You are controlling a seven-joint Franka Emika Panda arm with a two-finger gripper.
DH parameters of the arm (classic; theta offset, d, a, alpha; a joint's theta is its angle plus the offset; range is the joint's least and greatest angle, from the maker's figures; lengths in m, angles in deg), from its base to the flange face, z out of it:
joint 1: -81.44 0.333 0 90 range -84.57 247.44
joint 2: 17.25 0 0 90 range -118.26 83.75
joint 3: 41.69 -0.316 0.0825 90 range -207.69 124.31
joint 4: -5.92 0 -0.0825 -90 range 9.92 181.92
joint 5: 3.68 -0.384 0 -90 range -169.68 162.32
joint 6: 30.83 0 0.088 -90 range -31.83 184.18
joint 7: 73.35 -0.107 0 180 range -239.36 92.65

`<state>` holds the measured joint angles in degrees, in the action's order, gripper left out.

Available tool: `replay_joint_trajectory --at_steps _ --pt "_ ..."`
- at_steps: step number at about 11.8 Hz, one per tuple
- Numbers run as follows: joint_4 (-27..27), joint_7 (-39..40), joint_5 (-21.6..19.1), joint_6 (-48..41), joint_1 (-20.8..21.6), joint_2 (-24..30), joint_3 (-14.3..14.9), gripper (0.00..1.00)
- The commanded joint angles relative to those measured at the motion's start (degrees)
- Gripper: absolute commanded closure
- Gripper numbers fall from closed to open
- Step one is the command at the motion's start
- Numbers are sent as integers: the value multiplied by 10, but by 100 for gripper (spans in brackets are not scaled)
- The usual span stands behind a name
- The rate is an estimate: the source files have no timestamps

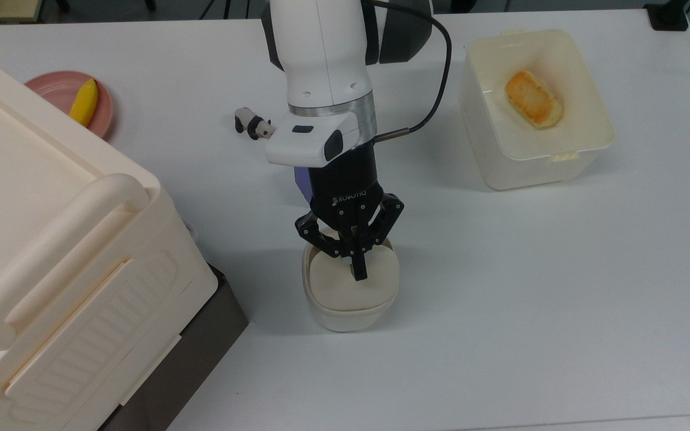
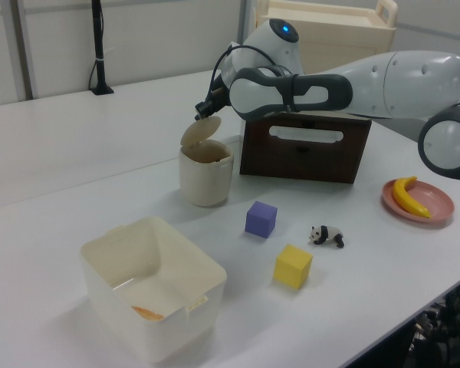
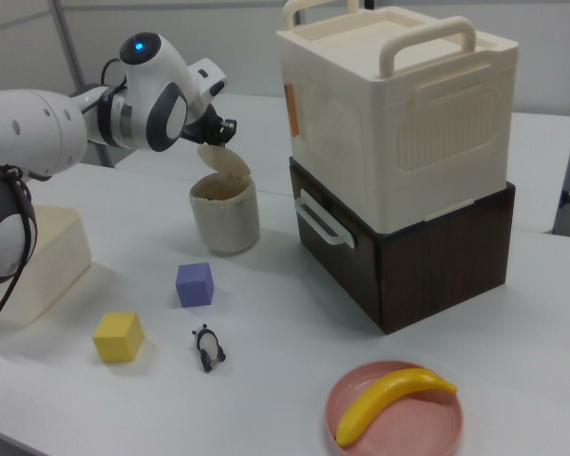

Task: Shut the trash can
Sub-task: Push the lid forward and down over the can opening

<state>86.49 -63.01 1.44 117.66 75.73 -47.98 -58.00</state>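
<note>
Bread first, since in the left view the nearest thing to us is the big open cream container holding it, with the yellow cube, the little panda figure and the purple cube sitting just behind on the white surface. Off to the left view's right we've got a pink plate with a banana on it. Next back is the trash can, standing upright roughly mid-surface, just beside the dark brown box that carries the large cream box with a handle. Its lid is partway down, tilted over the opening but not seated; in the top view it covers most of the rim, with a thin gap showing opposite the hinge. The claw is right on top of that lid, fingers pinched together with nothing between them, and the tips look like they're touching the lid's upper face near the free end. Behind that we see the white arm reaching in from the left view's right.
</note>
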Motion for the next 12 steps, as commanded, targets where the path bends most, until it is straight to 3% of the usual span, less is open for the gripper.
replay_joint_trajectory --at_steps 1,4,12 --pt "37 -36 4 -42 -4 37 1 100" --pt "39 -71 14 -67 -4 58 1 100" --pt "73 -72 24 -80 -17 81 2 100"
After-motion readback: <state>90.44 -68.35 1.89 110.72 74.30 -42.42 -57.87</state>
